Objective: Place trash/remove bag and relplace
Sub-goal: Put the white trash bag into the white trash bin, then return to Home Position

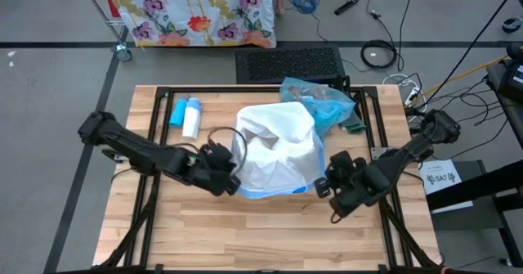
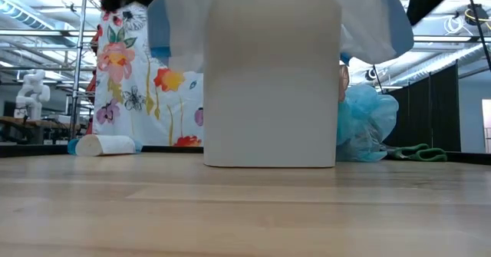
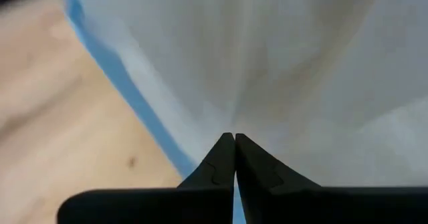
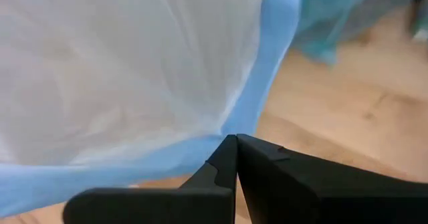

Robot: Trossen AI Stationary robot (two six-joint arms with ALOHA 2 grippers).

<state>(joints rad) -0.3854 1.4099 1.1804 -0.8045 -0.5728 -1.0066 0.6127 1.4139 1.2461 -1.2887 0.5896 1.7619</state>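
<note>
Two grippers clamped on the white bag [image 1: 274,147], one at each side of its blue hem. Left gripper [image 3: 234,140]: fingers pinched together on the hem at the bag's left side. Right gripper [image 4: 235,140]: fingers pinched together on the hem at the bag's right side. White bag draped over a white bin [image 2: 270,96] at table [image 1: 245,233] centre. Filled light-blue bag [image 1: 323,98] resting just behind, near the far edge. Blue-and-white cylinder [image 1: 188,116] lying far left.

Table [image 1: 245,225] at frame bottom: pale wood planks, matt, visible grain. Centre: white bag [image 1: 274,147], thin filmy plastic, semi-translucent, smooth blue hem; light-blue bag [image 1: 327,102] at upper right is crinkly, glossy plastic. Gripper fingers [image 3: 227,167] matt black plastic; floral cloth [image 1: 196,8] at top left.
</note>
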